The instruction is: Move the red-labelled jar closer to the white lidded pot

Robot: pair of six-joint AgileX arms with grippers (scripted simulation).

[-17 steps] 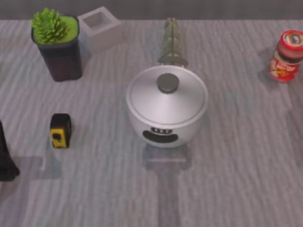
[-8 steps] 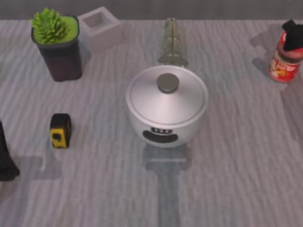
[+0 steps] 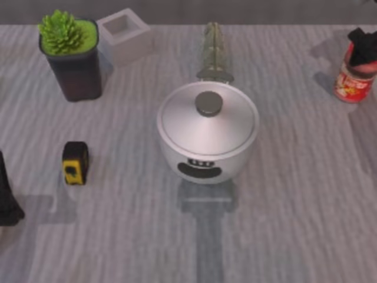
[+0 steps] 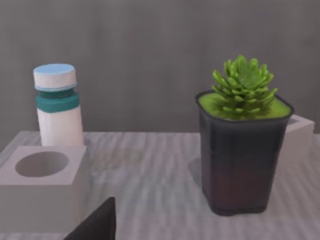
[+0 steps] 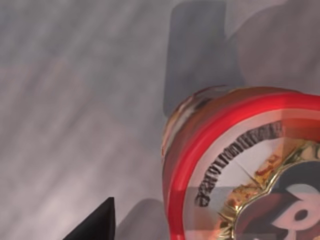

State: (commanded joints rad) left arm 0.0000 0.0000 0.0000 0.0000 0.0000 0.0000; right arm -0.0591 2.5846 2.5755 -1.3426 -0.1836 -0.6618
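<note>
The red-labelled jar (image 3: 353, 79) stands upright at the table's far right. Its red lid (image 5: 240, 175) fills much of the right wrist view. My right gripper (image 3: 365, 46) hangs over the lid, open, and hides part of it from above. One black fingertip (image 5: 97, 222) shows beside the jar, apart from it. The white lidded pot (image 3: 207, 130) sits mid-table, with its grey knob (image 3: 208, 103) on top and its long handle (image 3: 214, 50) pointing to the far edge. My left gripper (image 3: 5, 177) is parked at the left edge, open and holding nothing.
A dark pot with a green succulent (image 3: 72, 56) and a white square holder (image 3: 125, 35) stand at the far left. A yellow and black tape measure (image 3: 75, 163) lies left of the pot. The left wrist view shows a white bottle (image 4: 57, 105) with a teal band.
My right gripper has come in from the right edge and now sits over the jar's lid. The jar, the pot and the left arm have stayed where they were.
</note>
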